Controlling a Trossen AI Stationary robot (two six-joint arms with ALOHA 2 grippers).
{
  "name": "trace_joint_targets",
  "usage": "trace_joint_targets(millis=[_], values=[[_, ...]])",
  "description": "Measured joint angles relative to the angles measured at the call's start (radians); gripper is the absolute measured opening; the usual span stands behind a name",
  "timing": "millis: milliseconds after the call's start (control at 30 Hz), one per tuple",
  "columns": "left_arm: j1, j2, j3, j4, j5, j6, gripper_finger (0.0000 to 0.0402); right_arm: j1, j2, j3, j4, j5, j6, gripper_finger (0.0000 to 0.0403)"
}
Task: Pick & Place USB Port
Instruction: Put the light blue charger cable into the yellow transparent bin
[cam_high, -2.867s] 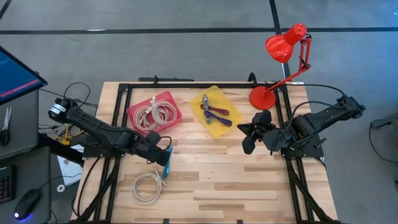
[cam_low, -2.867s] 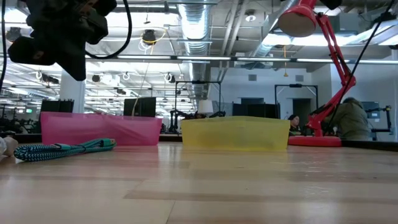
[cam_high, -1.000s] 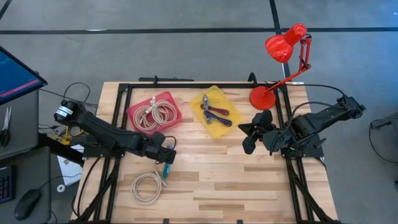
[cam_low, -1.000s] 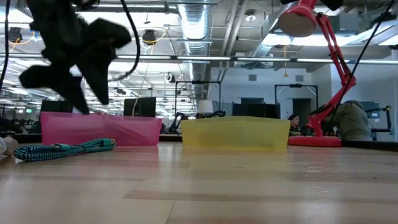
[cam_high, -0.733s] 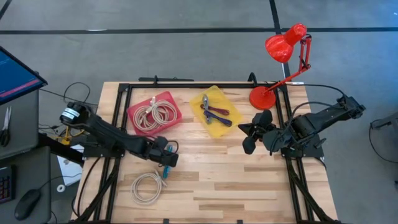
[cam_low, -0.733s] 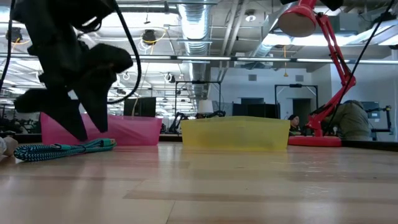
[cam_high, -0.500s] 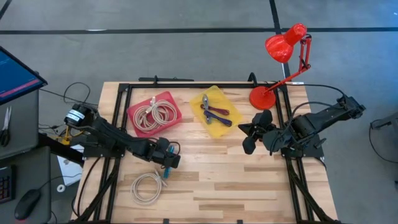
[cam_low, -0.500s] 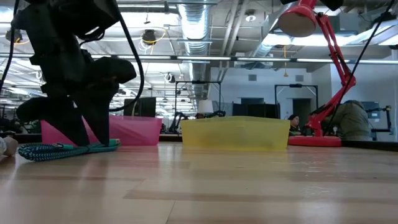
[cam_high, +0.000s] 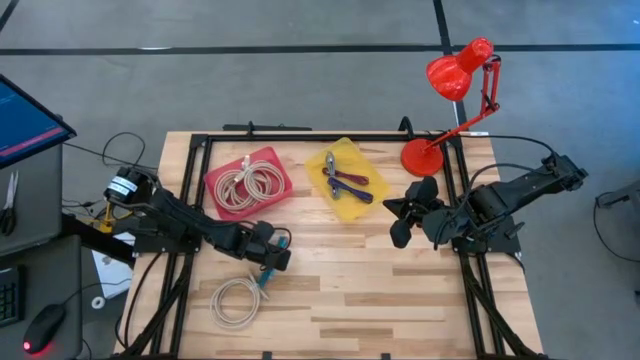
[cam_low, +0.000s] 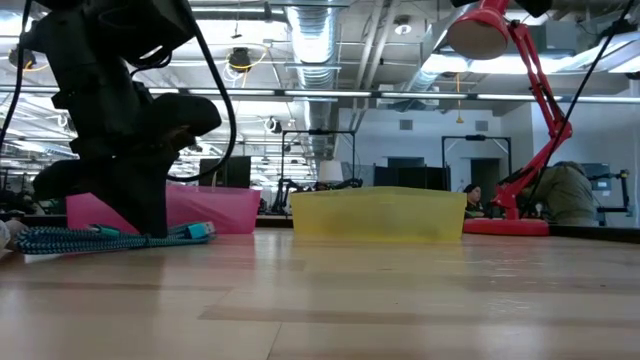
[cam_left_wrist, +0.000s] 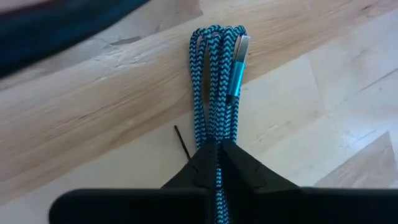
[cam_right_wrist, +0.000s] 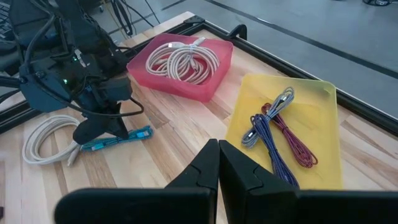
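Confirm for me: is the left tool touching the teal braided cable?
Touching. In the left wrist view the left tool is shut on the teal braided cable, its fingertips pinching the bundle against the table.

Blue-and-black zigzag-braided cable (cam_left_wrist: 214, 99), pink tray (cam_high: 215, 178), yellow tray (cam_high: 345, 208), red lamp (cam_high: 455, 75)

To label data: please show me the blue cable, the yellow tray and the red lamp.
blue cable (cam_left_wrist: 214, 93): left wrist view, braided bundle's middle.
yellow tray (cam_right_wrist: 320, 134): right wrist view, bare floor.
red lamp (cam_high: 457, 75): high view, shade.
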Motion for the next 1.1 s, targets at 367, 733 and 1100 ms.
trace_joint_targets(millis=[367, 733, 1100], values=[[0.0, -0.139, -0.005, 0.053, -0.038, 0.059, 0.0006, 0.0, 0.0, 0.0, 0.0, 0.0, -0.002, 0.0001], [0.0, -0.381, -0.004, 0.139, -0.153, 0.18, 0.0006, 0.0, 0.0, 0.0, 0.0, 0.001, -0.001, 0.0001], [0.0, -0.485, -0.003, 0.375, -0.202, 0.391, 0.0006, 0.0, 0.0, 0.0, 0.009, 0.003, 0.001, 0.0001]])
